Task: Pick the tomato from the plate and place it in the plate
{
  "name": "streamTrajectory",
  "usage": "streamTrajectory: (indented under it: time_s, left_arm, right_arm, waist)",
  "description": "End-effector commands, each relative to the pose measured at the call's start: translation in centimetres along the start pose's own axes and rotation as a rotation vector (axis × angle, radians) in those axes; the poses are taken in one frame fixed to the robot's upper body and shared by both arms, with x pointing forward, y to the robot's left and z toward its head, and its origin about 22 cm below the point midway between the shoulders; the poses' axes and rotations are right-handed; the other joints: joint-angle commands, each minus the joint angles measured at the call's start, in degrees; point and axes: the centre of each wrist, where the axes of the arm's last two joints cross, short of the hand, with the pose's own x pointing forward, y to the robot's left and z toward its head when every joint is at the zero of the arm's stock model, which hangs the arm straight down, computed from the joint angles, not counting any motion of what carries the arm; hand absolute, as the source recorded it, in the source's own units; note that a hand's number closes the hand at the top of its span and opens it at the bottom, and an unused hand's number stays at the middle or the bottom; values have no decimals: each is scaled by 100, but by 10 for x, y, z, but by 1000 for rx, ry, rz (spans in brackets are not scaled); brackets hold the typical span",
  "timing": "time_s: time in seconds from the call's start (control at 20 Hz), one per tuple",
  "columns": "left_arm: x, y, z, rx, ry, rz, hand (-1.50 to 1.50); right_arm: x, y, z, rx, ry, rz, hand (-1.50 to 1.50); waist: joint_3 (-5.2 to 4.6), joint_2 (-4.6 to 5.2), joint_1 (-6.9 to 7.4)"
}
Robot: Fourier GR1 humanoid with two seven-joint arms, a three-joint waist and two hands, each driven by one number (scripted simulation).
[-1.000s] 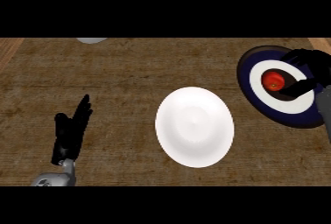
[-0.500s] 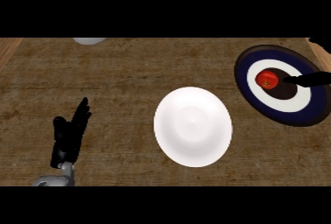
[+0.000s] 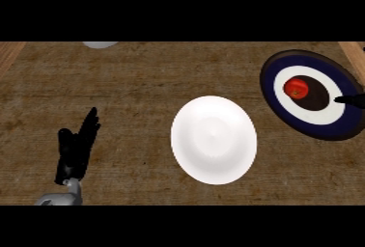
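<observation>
A red tomato [image 3: 296, 88] sits in the dark middle of a navy and white ringed plate [image 3: 285, 62] at the right of the counter. A plain white plate [image 3: 213, 140] lies in the middle, with nothing on it. Only a black tip of my right hand [image 3: 351, 100] shows at the right edge, just right of the tomato and not touching it. My left hand [image 3: 76, 147] rests open at the lower left, fingers straight and pointing up, far from both plates.
The wooden counter [image 3: 135, 77] spreads under everything. A pale round object [image 3: 100, 44] is cut off by the top edge at the upper left. Lighter wooden borders show at the top corners.
My right hand has pulled back to the right, mostly off the ringed plate, leaving the tomato uncovered at its middle. The left hand has stayed put.
</observation>
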Motion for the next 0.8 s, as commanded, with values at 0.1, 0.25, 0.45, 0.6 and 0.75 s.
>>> streamTrajectory:
  time_s: [0.1, 0.25, 0.45, 0.6, 0.75]
  left_arm:
    - [3, -15, 15, 4, -13, -2, 0]
    - [5, -16, 1, 4, 4, -2, 0]
    - [4, 12, -10, 2, -10, 10, 0]
    - [7, -3, 8, -12, 8, -23, 0]
    - [-6, 3, -6, -1, 3, -2, 0]
  right_arm:
    - [-18, 7, 11, 20, -52, -8, -150]
    - [-37, 28, 31, 33, -64, 5, -150]
    - [-28, 15, 20, -2, -9, 43, -150]
    - [-19, 23, 9, -12, 22, 87, -150]
    - [-21, 17, 10, -32, 25, 101, -150]
  waist:
    - [2, 8, 49]
    - [-2, -4, -12]
    - [-3, 3, 4]
    - [-4, -14, -6]
    - [-4, 0, -3]
